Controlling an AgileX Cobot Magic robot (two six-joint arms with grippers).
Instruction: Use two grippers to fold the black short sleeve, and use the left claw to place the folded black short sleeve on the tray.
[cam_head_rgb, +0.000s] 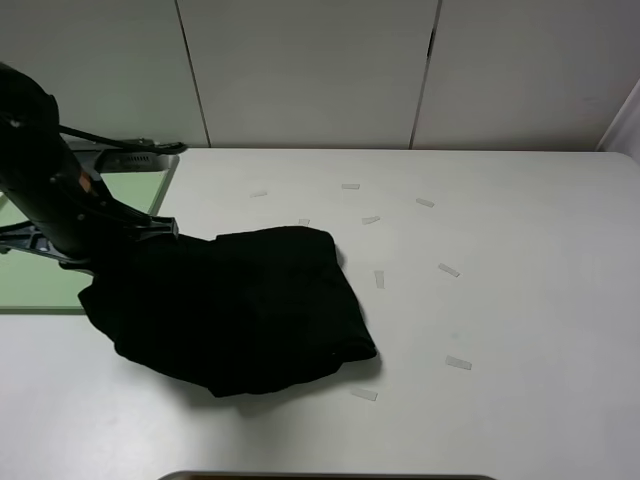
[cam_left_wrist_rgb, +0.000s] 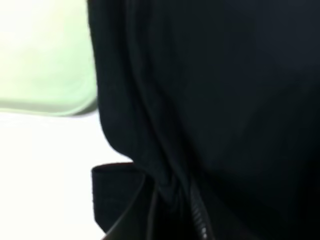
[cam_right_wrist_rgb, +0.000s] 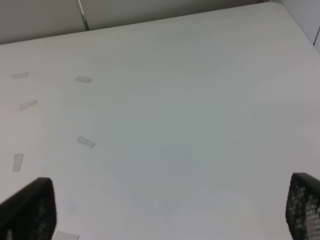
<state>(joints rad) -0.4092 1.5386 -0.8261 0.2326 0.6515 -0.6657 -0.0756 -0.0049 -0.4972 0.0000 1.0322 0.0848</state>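
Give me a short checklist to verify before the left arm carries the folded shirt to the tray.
1. Shirt is folded into a compact bundle: ok.
2. Left end effector is shut on the shirt's edge, with fabric bunched between the fingers: ok.
3. Shirt is fully lifted off the table: not ok, most of it lies on the table.
4. Tray is free to receive it: cannot tell, the arm and the shirt cover much of it.
5. Right end effector is open and away from the shirt: ok.
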